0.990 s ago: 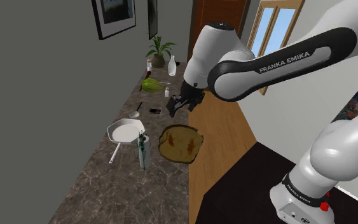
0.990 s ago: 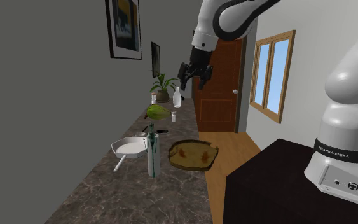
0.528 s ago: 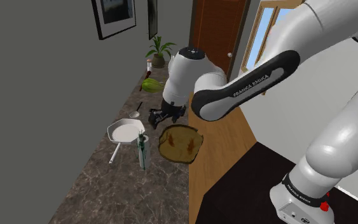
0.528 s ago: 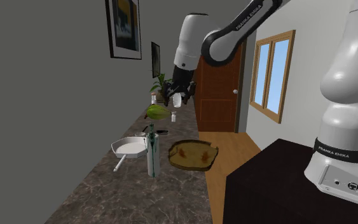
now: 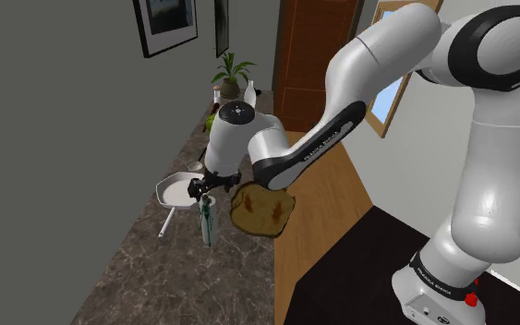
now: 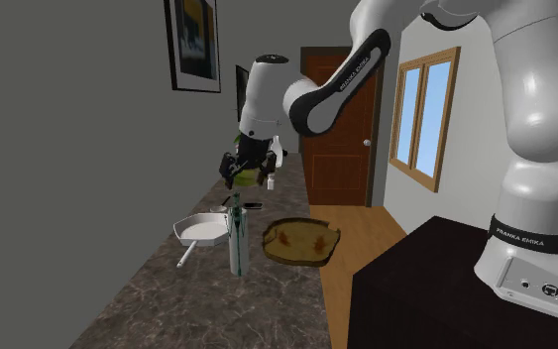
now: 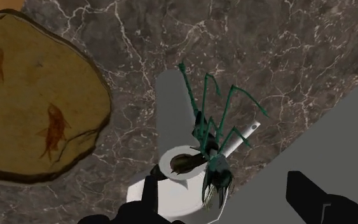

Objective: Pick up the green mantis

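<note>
Swinging in along the counter (image 7: 311, 51), the gripper (image 7: 225, 191) had arrived right above the mantis (image 7: 212, 149), fingers wide apart and holding nothing. Mantis stood below, between them, untouched. Fish plate (image 7: 37, 102) lay further off. Descending and closing looked next.

On the counter (image 5: 147, 268), the mantis (image 5: 206, 218) stands between the frying pan (image 5: 179, 192), at the shoulder view's left, and the platter (image 5: 262, 210), at its right. The gripper (image 5: 200, 191) hangs just above the mantis. A potted plant (image 5: 232, 76) and a bottle (image 5: 249, 93) stand side by side at the counter's far end.
</note>
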